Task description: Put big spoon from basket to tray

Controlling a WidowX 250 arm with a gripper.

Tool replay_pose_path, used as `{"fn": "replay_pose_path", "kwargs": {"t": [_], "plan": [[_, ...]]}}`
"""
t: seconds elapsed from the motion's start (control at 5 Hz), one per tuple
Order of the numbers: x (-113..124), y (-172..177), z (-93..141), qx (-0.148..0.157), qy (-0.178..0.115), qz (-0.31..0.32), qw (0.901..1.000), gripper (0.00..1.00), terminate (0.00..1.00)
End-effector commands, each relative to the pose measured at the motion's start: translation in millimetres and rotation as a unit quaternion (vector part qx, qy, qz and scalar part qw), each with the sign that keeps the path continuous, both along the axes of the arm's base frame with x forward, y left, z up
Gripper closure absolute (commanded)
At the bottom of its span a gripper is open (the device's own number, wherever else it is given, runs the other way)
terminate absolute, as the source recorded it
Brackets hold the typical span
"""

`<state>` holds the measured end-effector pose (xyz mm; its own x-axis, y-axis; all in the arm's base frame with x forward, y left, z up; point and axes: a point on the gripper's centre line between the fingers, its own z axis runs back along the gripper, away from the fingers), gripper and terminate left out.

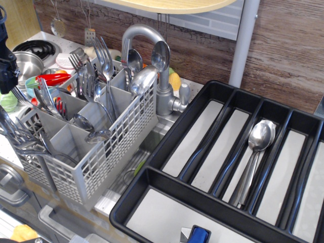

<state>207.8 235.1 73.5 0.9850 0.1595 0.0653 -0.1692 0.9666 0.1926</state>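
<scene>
The light grey basket (96, 157) stands at the left, over the sink edge, with forks and spoons upright in its compartments. The big spoon stands head up in the right end compartment. Its broad head is plain to see. The black tray (167, 136) lies at the right. Stacked broad-bowled spoons (257, 139) rest in one of its long slots. A dark part of my gripper (7, 63) shows at the far left edge, above the basket's left end. Its fingers are not clear.
A steel faucet (154, 50) rises right behind the basket, with spoon heads near it. A pot (28, 63) and coloured toy food sit at the back left on the stove. A small blue object (199, 235) lies in the tray's crosswise slot. A grey post (243, 45) stands behind the tray.
</scene>
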Motion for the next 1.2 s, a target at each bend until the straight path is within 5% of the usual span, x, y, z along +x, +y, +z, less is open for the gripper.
{"fn": "replay_pose_path", "kwargs": {"t": [0.0, 0.8, 1.0], "plan": [[0.0, 0.0, 0.0, 0.000, 0.000, 0.000, 1.0000, 0.00, 0.00], [-25.2, -6.2, -29.7, -0.052, -0.002, 0.085, 0.9951, 0.00, 0.00], [-26.0, -8.7, -28.5, -0.040, -0.007, 0.088, 0.9953, 1.00, 0.00]]}}
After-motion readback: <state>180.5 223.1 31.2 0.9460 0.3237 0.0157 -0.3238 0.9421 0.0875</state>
